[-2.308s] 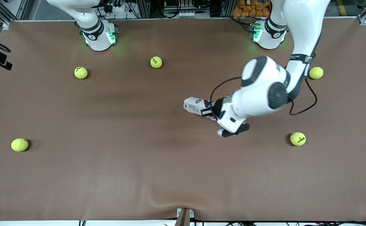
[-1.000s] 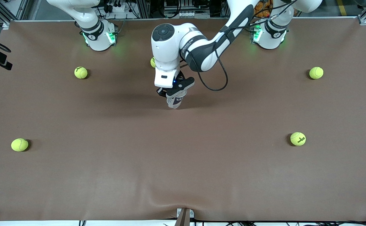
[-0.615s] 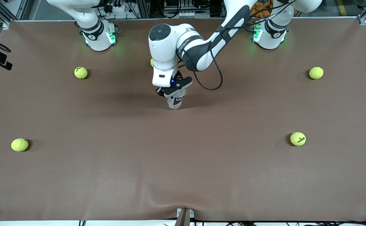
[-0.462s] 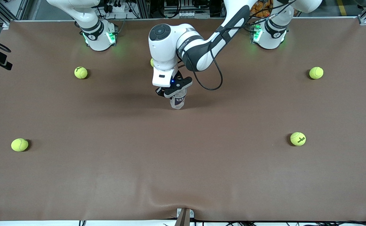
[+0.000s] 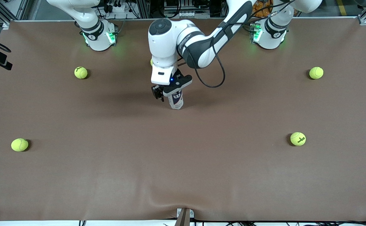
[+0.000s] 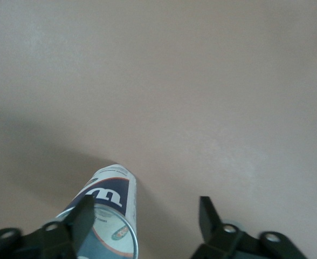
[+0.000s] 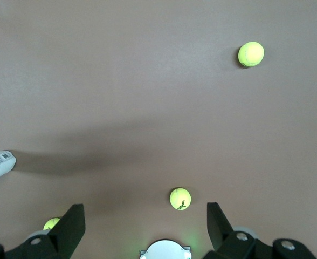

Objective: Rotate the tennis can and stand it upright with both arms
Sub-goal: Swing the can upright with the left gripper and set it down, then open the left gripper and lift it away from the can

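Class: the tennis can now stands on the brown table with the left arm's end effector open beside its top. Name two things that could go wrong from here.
1. The slim clear-plastic tennis can with navy label stands unheld; one finger of the open left end effector looks very close to its rim, so withdrawing could tip it.
2. Toppled, the cylinder could roll across the brown table.

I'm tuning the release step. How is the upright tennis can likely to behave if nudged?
The tennis can is tall and slim on a small base, so it probably tips easily. Once down, its round body would likely roll. The left end effector stands open beside it.
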Controlling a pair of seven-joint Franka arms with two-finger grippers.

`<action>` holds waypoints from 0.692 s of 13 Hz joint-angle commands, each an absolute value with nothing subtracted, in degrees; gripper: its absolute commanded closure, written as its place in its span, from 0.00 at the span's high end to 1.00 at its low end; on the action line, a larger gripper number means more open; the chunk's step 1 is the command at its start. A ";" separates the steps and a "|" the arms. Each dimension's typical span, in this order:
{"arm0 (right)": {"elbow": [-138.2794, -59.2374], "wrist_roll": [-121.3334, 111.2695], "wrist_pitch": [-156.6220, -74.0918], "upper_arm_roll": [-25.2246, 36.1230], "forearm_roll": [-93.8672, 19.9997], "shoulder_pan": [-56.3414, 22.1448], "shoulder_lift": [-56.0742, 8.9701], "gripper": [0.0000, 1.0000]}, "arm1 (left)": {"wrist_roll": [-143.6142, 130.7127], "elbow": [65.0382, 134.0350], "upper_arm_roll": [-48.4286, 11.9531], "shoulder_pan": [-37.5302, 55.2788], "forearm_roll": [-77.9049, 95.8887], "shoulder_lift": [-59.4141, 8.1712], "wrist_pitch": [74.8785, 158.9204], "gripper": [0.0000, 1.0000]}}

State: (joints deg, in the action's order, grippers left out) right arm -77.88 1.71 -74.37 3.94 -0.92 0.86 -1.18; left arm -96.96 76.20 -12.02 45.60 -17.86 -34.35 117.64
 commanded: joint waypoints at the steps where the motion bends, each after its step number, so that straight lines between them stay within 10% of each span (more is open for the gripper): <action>1: -77.96 2.64 -74.27 3.52 -0.62 1.05 -0.62 1.00 | -96.42 76.64 -11.95 45.09 -18.02 -29.81 113.58 1.00; 9: -77.96 2.64 -74.27 3.43 -0.62 0.97 -0.62 1.00 | -76.26 76.90 -12.04 32.19 -8.98 -16.54 97.76 1.00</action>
State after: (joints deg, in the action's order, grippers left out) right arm -77.87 1.71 -74.37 3.82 -0.92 0.83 -1.18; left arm -83.61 75.65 -11.65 35.38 -11.40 -19.94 101.67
